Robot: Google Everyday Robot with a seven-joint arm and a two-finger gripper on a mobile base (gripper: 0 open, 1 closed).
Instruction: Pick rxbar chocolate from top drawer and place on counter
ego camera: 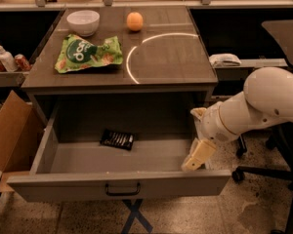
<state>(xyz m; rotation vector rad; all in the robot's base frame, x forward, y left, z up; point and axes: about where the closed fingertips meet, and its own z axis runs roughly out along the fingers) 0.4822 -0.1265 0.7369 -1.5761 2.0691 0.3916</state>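
Camera view: drawer (63, 183) open, bar (117, 139) untouched inside. Your gripper (196, 135) hangs at its right wall, spread wide, empty. Grab and counter (171, 57) placement remain.

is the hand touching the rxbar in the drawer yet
Apart. The camera view shows the hand at the right side of the top drawer, with bare drawer floor between it and the rxbar chocolate.

On my feed I see a speckled floor (256, 206) with a blue tape cross (135, 219), a cardboard box (9, 130) at left, a dark chair (288, 38) at right and grey side shelves (261, 63), all dimly, warmly lit.
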